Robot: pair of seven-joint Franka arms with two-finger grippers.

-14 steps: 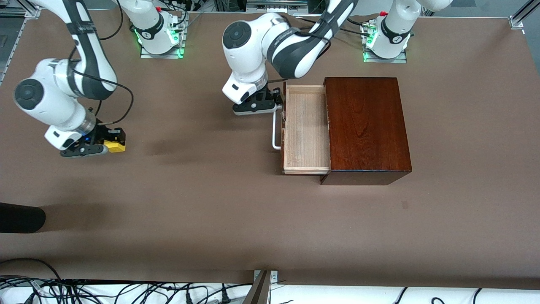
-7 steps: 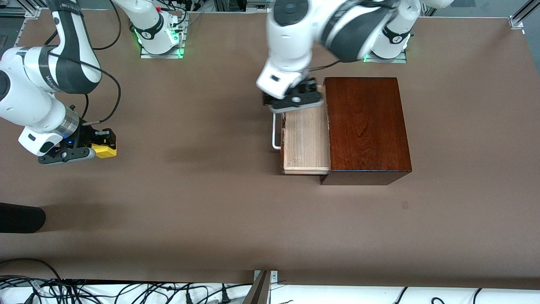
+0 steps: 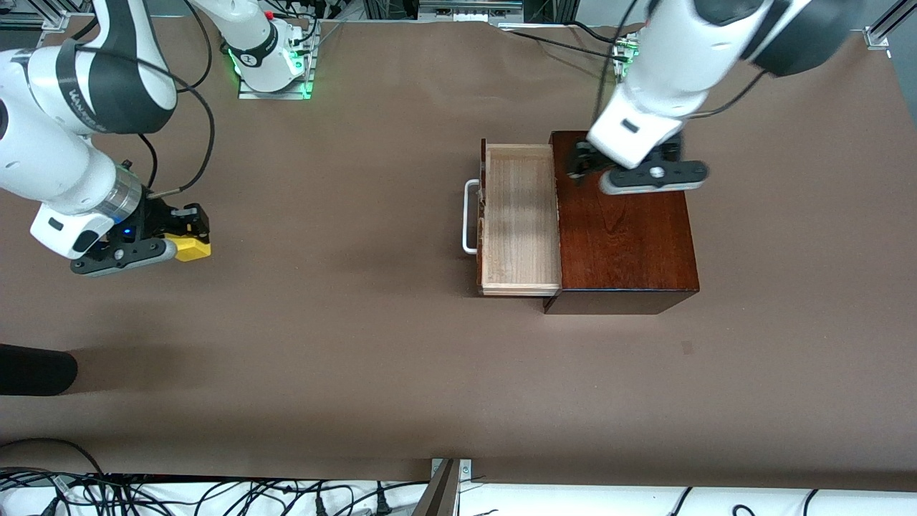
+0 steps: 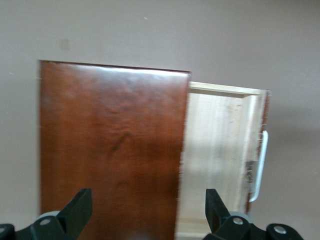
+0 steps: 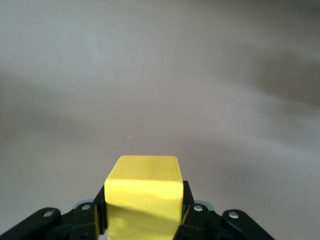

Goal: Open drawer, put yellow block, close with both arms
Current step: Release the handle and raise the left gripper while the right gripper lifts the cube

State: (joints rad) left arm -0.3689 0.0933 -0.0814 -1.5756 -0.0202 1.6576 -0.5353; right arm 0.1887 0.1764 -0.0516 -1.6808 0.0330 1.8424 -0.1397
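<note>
- A wide brown table [image 3: 372, 344] carries a glossy reddish-brown wooden box [image 3: 623, 222] toward the left arm's end.
- The drawer [image 3: 519, 215] stands pulled out of the box toward the right arm's end, its pale tray bare and empty, its white bar handle [image 3: 469, 215] at the dark front.
- The left arm reaches in from its base at the top of the front view. The left gripper [image 3: 622, 170] hangs in the air over the box's top, near the edge where the drawer comes out.
- In the left wrist view its fingers [image 4: 77, 207] are spread wide apart with nothing between them, touching nothing.
- The right gripper [image 3: 185, 240] is toward the right arm's end of the table, well apart from the drawer.
- Its fingers are clamped on the yellow block [image 3: 192, 247]. The right wrist view shows the cube [image 5: 142, 192] squeezed between the two pads, with only bare table surface past it.
- Judged step: the opening looks done, and the block is gripped and ready to be carried.
- Judged next move: the right arm needs to bring the block across the table, stop over the open tray, lower it and let go, keeping clear of the handle and the drawer's front wall. The left gripper is still close to the end of that path.
</note>
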